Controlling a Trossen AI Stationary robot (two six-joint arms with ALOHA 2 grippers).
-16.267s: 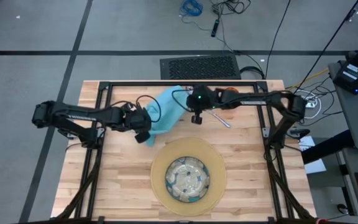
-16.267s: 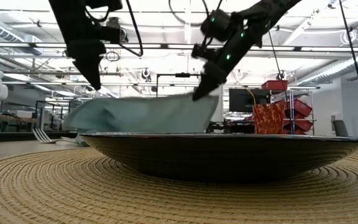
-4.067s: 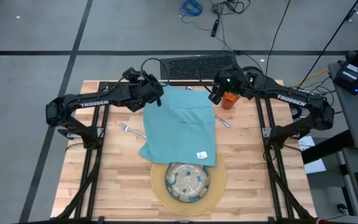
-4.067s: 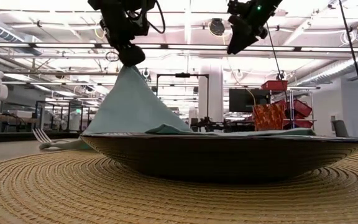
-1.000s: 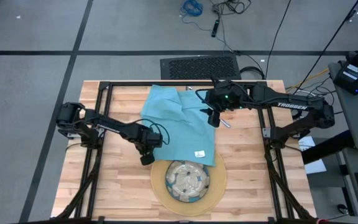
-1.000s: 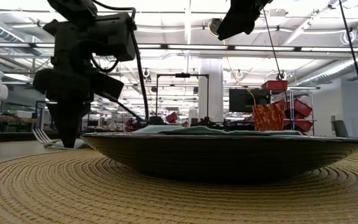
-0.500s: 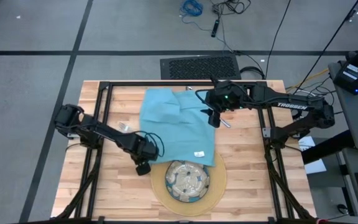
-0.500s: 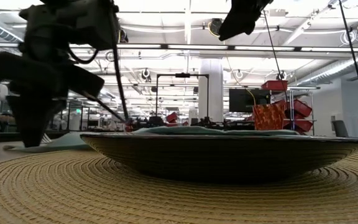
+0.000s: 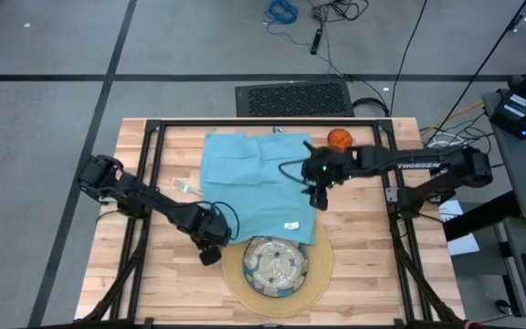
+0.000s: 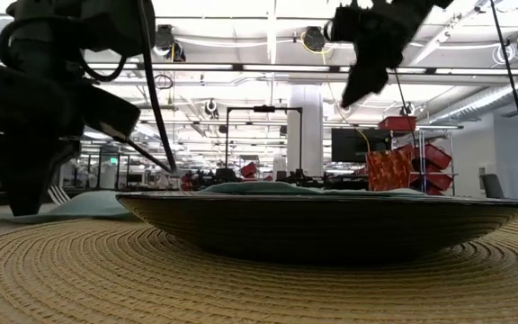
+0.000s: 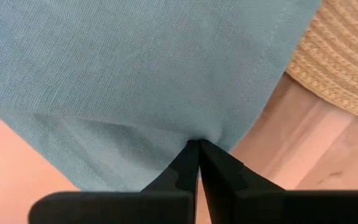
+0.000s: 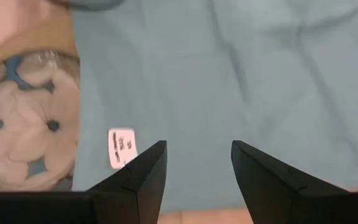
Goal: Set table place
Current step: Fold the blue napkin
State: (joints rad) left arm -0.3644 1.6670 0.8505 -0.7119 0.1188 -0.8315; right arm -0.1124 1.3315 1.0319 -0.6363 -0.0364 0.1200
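Note:
The teal napkin (image 9: 258,183) lies spread flat on the table (image 9: 363,265). Its near edge lies over the far rim of the glass plate (image 9: 277,265), which rests on the round tan mat (image 9: 320,274). My left gripper (image 9: 210,255) is at the napkin's near left corner, pointing down and shut on it. My right gripper (image 9: 319,201) hangs open above the napkin's right part (image 12: 241,74), touching nothing. The orange cup (image 9: 339,139) stands at the far right. A fork (image 9: 184,187) lies left of the napkin. My left gripper pinches the napkin's edge next to its hemmed near left corner (image 11: 199,135) between its two fingertips, from above. The cloth puckers at the tips. The rest of the napkin lies flat on the table.
Black frame rails (image 9: 149,183) run along both sides of the table. The white label (image 12: 122,148) sits near the napkin's near edge. Bare wood shows at the near left (image 9: 144,283) and near right corners.
My left gripper has gone toward the table's near edge, dragging the napkin's near left corner. The napkin has gone from bunched up to spread flat, its left edge now straight. My right gripper has risen a little and opened, uncovering the orange cup.

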